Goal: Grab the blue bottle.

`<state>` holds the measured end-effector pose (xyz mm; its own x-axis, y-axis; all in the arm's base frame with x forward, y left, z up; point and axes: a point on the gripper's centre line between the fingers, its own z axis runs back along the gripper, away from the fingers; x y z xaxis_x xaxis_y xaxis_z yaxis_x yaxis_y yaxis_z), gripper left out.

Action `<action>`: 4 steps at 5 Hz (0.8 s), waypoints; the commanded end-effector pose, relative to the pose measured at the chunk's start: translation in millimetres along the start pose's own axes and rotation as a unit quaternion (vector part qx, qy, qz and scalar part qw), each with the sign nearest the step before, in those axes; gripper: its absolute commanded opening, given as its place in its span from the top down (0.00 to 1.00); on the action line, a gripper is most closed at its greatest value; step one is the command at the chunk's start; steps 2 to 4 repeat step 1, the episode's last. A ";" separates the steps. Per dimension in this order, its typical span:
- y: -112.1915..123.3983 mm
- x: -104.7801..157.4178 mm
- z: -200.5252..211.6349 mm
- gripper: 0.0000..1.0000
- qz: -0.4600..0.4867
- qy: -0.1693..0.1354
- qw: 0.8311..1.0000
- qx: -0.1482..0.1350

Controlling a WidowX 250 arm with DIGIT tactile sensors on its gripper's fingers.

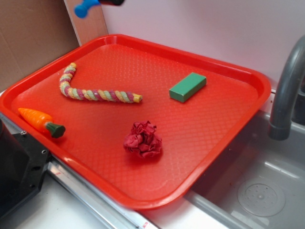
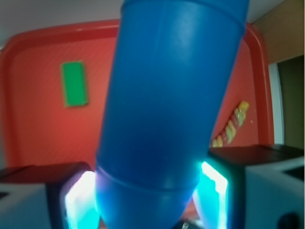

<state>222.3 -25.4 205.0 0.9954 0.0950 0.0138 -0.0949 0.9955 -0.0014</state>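
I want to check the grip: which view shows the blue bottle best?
The wrist view: the blue bottle fills the frame, clamped between the gripper fingers. The exterior view shows only its tip at the top edge, high above the red tray.

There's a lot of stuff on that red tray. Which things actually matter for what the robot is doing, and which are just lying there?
Part of the job:
blue bottle, held up off the tray
gripper, closed on the bottle

Just lying about, on the red tray:
green block
twisted rope
toy carrot
crumpled red cloth
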 end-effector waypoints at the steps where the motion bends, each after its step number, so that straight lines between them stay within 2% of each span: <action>1: 23.8 -15.5 75.1 1.00 0.121 -0.055 0.991 0.025; 4: 23.8 -15.5 75.1 1.00 0.121 -0.055 0.991 0.025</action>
